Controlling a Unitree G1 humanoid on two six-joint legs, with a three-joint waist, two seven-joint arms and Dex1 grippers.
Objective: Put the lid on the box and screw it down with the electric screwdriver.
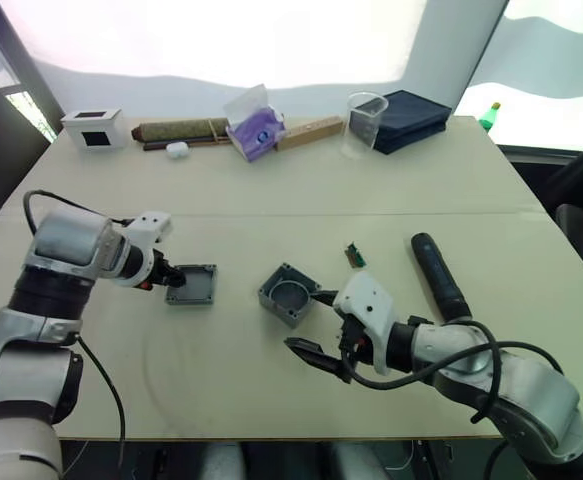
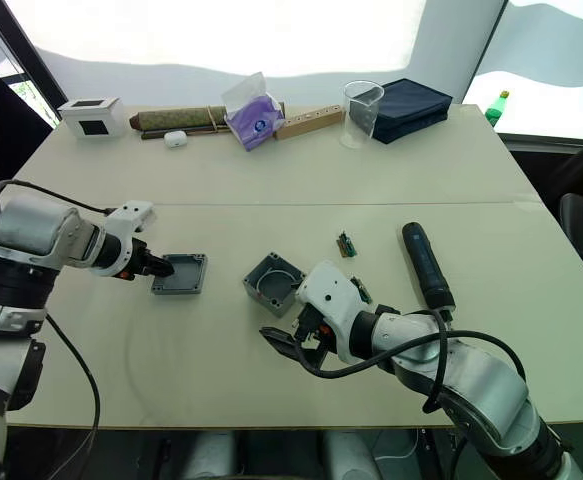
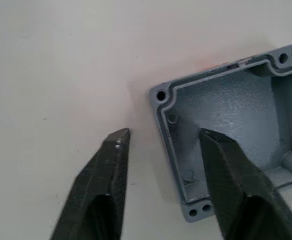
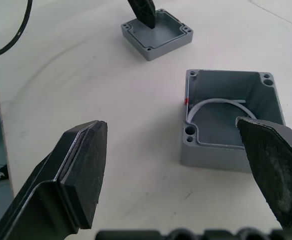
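Pale table [image 1: 271, 190] by bright windows — left tool half open, right wide, left tool [image 3: 161, 150] astride lid [image 1: 192, 284] wall, right tool [image 4: 186, 165] by box [image 1: 288, 293]

No legible text, labels, brands or numbers anywhere. The purple packet [image 1: 256, 128] at the desk's 12 o'clock edge carries a round printed mark, unreadable. The box [image 4: 229, 118] bears one small red mark on its side (no characters discernible).

Daylight poured from blown-out white windows beyond the table's [image 1: 271, 190] far edge, overexposed to blank glare. Shadows on the table were soft and faint. In the wrist views the near fingers [image 4: 80, 165] looked dark.
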